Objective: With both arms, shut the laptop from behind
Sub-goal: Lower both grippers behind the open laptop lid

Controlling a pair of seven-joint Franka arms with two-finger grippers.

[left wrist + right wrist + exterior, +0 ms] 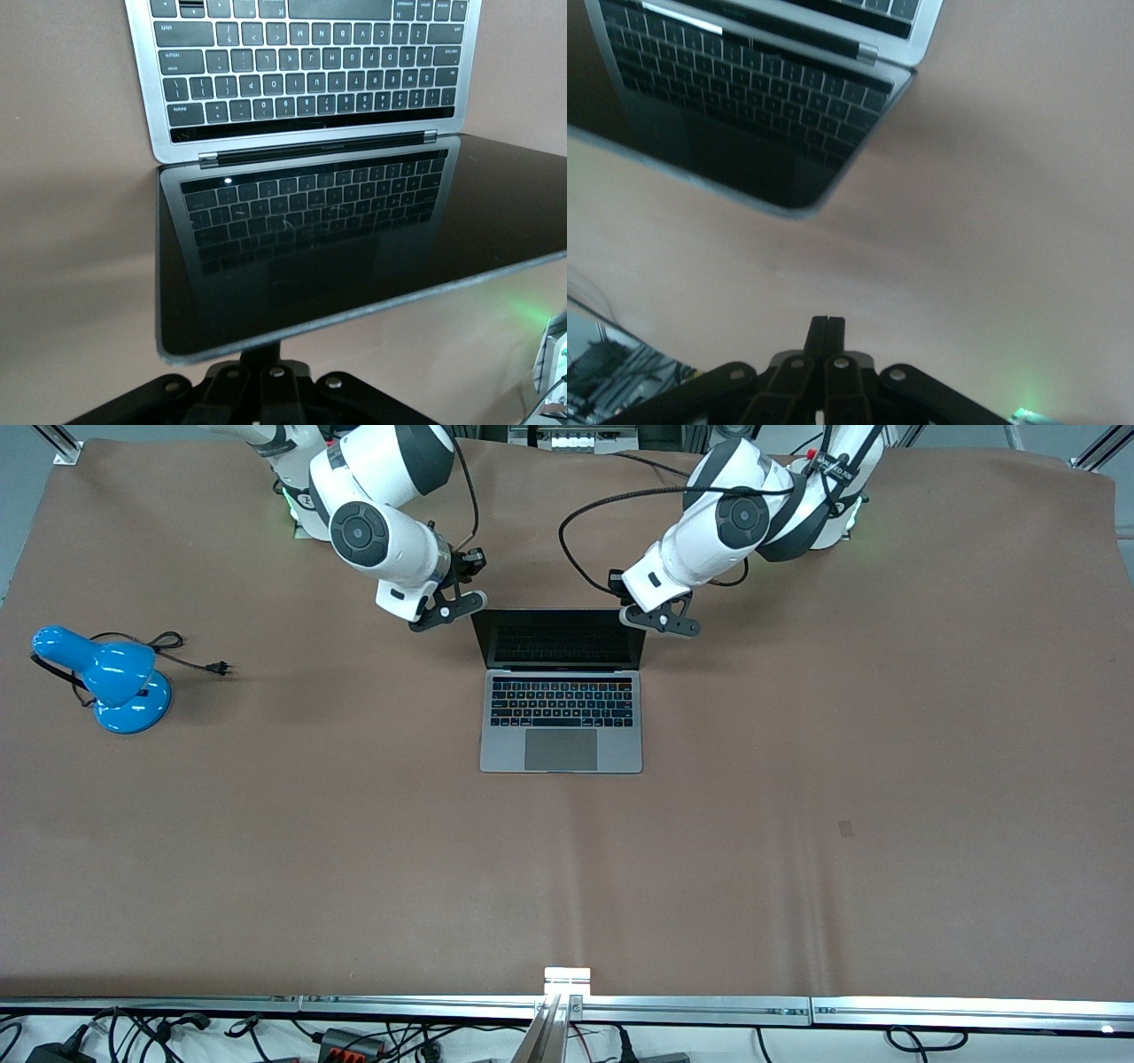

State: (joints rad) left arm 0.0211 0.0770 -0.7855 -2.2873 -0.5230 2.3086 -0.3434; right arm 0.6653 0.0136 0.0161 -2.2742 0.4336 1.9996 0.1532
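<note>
The space-grey laptop (pixel 561 722) stands open in the middle of the table, its black screen (pixel 558 638) upright and facing the front camera. My left gripper (pixel 660 622) is shut and empty, right at the lid's top corner at the left arm's end. In the left wrist view its fingertips (pixel 264 352) are partly hidden by the lid's top edge (pixel 354 310). My right gripper (pixel 447 609) is shut and empty beside the lid's other top corner. In the right wrist view it (pixel 828 326) is clearly apart from the screen corner (pixel 793 190).
A blue desk lamp (pixel 111 682) with a black cord and plug (pixel 217 666) lies toward the right arm's end of the brown table cover (pixel 797 824). A metal rail (pixel 567 1005) runs along the table edge nearest the front camera.
</note>
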